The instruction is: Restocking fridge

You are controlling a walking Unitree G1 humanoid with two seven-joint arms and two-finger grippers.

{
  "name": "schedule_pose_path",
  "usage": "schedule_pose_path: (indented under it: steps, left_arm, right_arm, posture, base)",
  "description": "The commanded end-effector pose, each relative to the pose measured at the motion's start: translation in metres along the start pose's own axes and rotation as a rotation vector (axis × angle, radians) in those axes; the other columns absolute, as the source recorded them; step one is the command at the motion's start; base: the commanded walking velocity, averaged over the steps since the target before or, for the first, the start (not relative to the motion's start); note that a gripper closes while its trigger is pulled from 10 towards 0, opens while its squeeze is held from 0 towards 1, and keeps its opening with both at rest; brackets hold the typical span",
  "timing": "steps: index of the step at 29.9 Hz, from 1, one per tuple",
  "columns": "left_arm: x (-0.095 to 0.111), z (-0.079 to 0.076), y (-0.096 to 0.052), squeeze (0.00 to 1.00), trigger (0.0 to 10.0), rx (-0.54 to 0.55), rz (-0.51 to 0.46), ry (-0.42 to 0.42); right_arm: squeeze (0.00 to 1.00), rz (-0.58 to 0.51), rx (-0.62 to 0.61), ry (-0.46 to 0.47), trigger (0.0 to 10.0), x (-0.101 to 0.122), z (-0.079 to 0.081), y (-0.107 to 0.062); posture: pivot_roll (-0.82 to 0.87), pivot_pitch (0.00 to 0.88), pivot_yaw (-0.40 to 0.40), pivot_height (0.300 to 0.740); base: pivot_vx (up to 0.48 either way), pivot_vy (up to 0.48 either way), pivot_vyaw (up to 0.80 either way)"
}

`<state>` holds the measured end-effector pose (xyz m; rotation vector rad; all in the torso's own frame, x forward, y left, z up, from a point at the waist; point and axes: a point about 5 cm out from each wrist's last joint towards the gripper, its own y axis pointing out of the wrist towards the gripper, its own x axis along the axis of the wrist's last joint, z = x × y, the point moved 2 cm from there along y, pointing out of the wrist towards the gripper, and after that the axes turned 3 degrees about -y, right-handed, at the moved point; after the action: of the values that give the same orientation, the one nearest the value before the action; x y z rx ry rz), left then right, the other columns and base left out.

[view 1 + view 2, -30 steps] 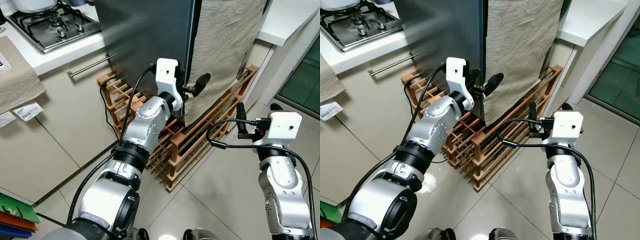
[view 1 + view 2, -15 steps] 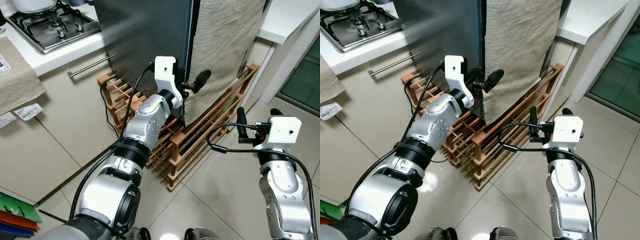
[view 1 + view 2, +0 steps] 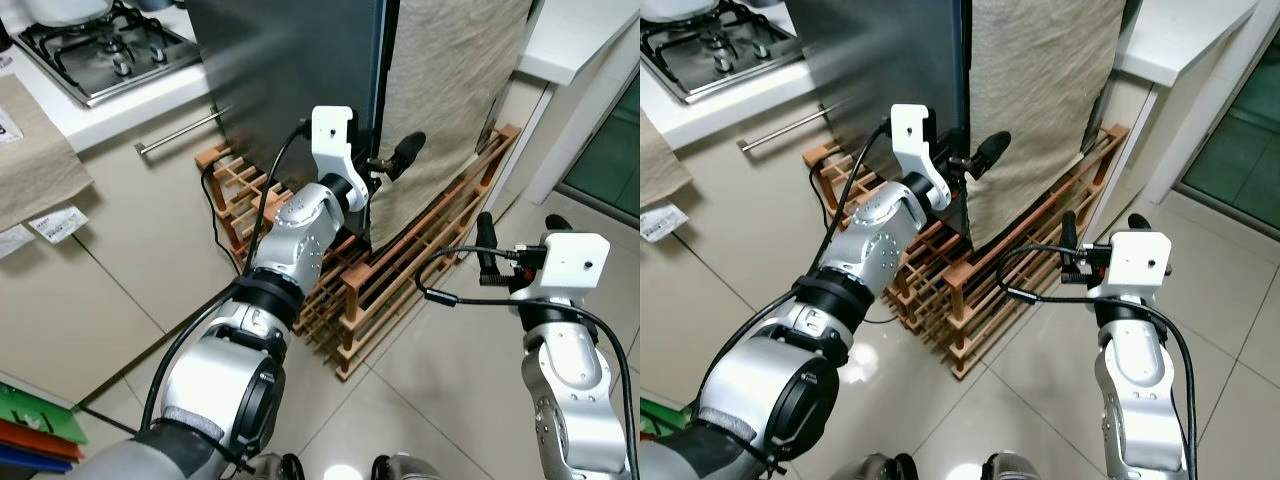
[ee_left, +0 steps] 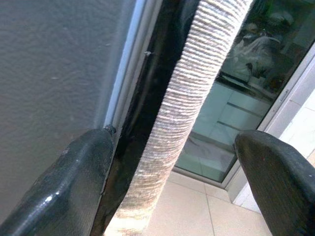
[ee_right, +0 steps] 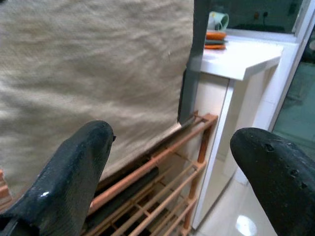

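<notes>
Left tool [image 3: 388, 162] open at fridge [image 3: 300, 70] door edge, cloth [image 3: 450, 90] between fingers; right tool [image 3: 515, 235] open, near rack [image 3: 400, 275].

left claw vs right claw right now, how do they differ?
Left claw is raised at the fridge door's edge, straddling the hanging beige cloth. Right claw sits lower, over the floor beside the wooden rack, touching nothing. Both are open and empty.

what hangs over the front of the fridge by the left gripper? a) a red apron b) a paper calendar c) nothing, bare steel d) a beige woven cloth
d: a beige woven cloth drapes down the fridge front, and the open left gripper straddles its edge at the door gap.
</notes>
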<state>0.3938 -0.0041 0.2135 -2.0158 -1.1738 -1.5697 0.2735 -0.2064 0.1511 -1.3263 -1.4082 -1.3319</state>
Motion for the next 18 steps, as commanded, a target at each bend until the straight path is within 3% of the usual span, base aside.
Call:
schedule_pose_path:
  steps: [1, 4, 7, 8, 13, 18]
  left_arm:
    - [-0.008, -0.08, 0.026, 0.0, 10.0, -0.189, -0.024, -0.117]
    - [-0.009, -0.106, 0.026, 0.0, 10.0, -0.302, -0.046, -0.144]
    - [-0.009, -0.115, 0.025, 0.0, 10.0, -0.343, -0.05, -0.164]
    - [-0.011, -0.129, 0.024, 0.0, 10.0, -0.413, -0.052, -0.172]
    - [-0.022, -0.135, 0.017, 0.0, 10.0, -0.489, -0.018, -0.115]
    - [-0.031, -0.139, 0.01, 0.0, 10.0, -0.565, 0.032, -0.129]
  right_arm:
    - [0.21, -0.016, -0.008, -0.004, 10.0, 0.007, -0.001, -0.001]
    - [0.21, -0.012, -0.014, -0.006, 10.0, 0.007, -0.002, -0.003]
    - [0.21, -0.01, -0.016, -0.006, 10.0, 0.006, -0.002, -0.004]
    - [0.21, -0.008, -0.018, -0.007, 10.0, 0.006, -0.002, -0.003]
    - [0.21, -0.002, -0.025, 0.0, 10.0, 0.005, -0.002, -0.002]
    - [0.21, 0.01, -0.026, 0.008, 10.0, 0.002, -0.002, -0.003]
  posture:
    - [-0.31, 0.129, 0.09, 0.74]
    - [-0.31, 0.14, 0.091, 0.74]
    - [-0.31, 0.14, 0.091, 0.74]
    - [-0.31, 0.147, 0.092, 0.74]
    - [-0.31, 0.149, 0.092, 0.74]
    - [-0.3, 0.154, 0.09, 0.74]
  base:
    - [0.0, 0.0, 0.0]
    - [0.0, 0.0, 0.0]
    - [0.0, 0.0, 0.0]
    - [0.0, 0.0, 0.0]
    - [0.0, 0.0, 0.0]
    - [0.0, 0.0, 0.0]
